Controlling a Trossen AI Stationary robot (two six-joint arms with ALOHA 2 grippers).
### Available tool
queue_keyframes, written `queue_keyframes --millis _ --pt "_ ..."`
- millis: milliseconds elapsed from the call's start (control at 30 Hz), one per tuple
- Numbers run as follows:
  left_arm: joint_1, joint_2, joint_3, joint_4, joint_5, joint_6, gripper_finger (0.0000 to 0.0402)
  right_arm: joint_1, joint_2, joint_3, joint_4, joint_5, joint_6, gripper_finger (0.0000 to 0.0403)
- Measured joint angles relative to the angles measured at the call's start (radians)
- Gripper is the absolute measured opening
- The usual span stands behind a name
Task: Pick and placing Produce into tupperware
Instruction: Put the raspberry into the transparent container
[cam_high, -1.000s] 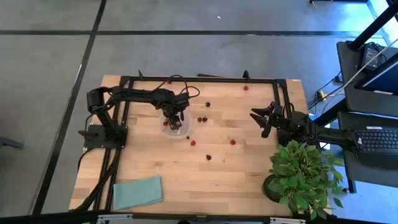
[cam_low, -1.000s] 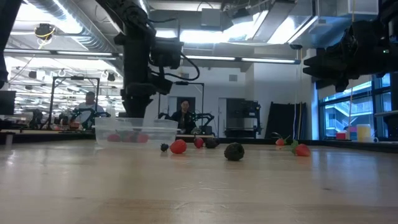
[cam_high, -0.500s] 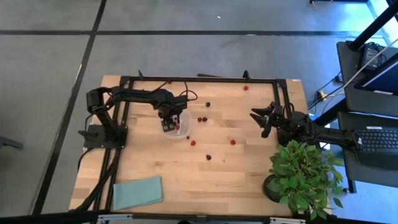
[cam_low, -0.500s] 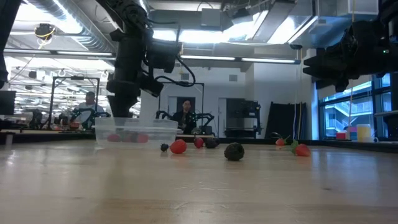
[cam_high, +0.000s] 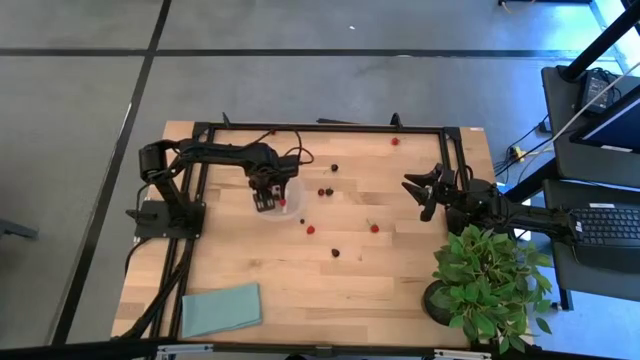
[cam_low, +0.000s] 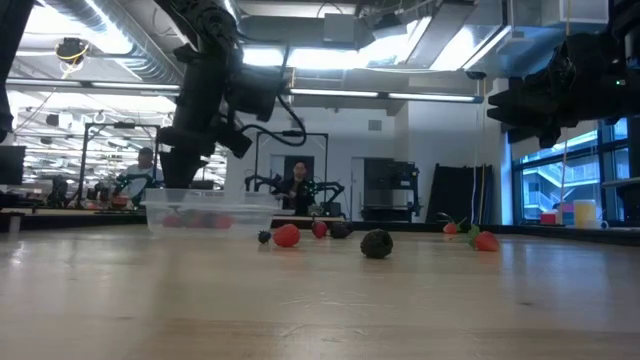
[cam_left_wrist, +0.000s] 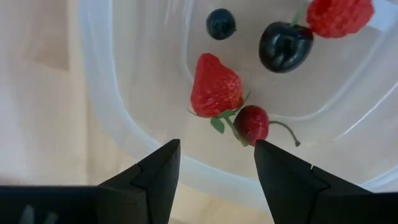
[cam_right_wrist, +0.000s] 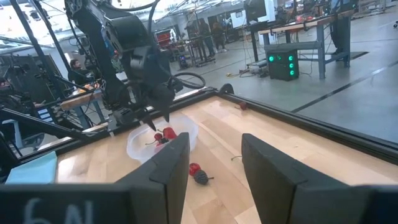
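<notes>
Both tools gape empty: left tool (cam_left_wrist: 211, 165) over the tupperware (cam_left_wrist: 124, 118), right tool (cam_right_wrist: 214, 162) aside.

The small clear plastic tupperware (cam_high: 283, 206) is sitting left of the wooden table's (cam_high: 400, 290) centre, holding several red and dark berries (cam_left_wrist: 216, 86). More berries (cam_high: 372, 228) are lying scattered to its right. A flat teal cloth (cam_high: 221, 309) is lying at the near-left corner, a leafy green potted plant (cam_high: 488, 282) at the near-right.

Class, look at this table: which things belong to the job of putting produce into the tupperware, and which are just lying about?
Belongs to the job:
- tupperware, already holding several pieces
- loose produce scattered on the table
- left gripper, open above the tupperware
- right gripper, waiting by the table's right edge

Just lying about:
- potted plant
- teal cloth
</notes>
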Motion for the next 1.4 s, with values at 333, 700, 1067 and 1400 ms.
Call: queue_keyframes --millis 333,700,1067,1400 --pt "-0.003 -0.132 -0.001 -0.045 -0.029 -0.005 0.0199 0.0 0.0 0.0 0.046 0.0 0.051 0.0149" --pt "-0.074 -0.493 -0.001 0.215 -0.022 0.032 0.0199 0.0 0.0 0.006 0.138 -0.096 -0.068 0.0149" --pt "-0.092 -0.761 -0.302 0.702 0.161 0.105 0.0199 0.0 0.178 0.126 0.132 -0.144 -0.187 0.0149" --pt "-0.115 -0.883 -0.617 1.054 0.17 0.106 0.0199 0.001 0.595 0.286 0.127 -0.174 -0.19 0.0149"
